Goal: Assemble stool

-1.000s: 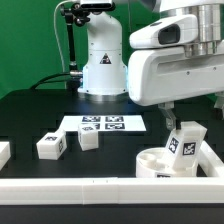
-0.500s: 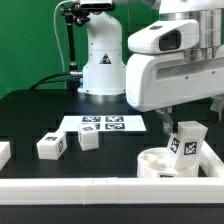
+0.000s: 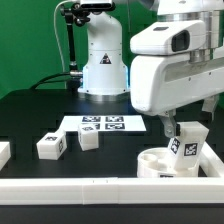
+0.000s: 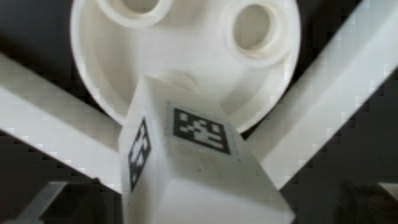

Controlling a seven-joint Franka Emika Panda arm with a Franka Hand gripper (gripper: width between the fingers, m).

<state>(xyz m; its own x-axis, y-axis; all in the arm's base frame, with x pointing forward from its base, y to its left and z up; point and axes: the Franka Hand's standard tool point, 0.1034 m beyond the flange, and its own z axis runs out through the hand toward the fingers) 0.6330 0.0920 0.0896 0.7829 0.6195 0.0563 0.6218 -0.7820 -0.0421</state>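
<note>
Black tabletop; round white plastic dish seat (image 3: 162, 163) in near corner by white border rails (image 3: 100, 187). Tagged white block leg (image 3: 186, 143) upright on seat. Gripper (image 3: 170, 129) jaws spread, nothing held. Likely leg-fitting step; next: lower, close on leg.

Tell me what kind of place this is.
Probably a robotics lab bench: a black table bordered by white rails, a robot arm, and stool parts with printed marker tags.
</note>
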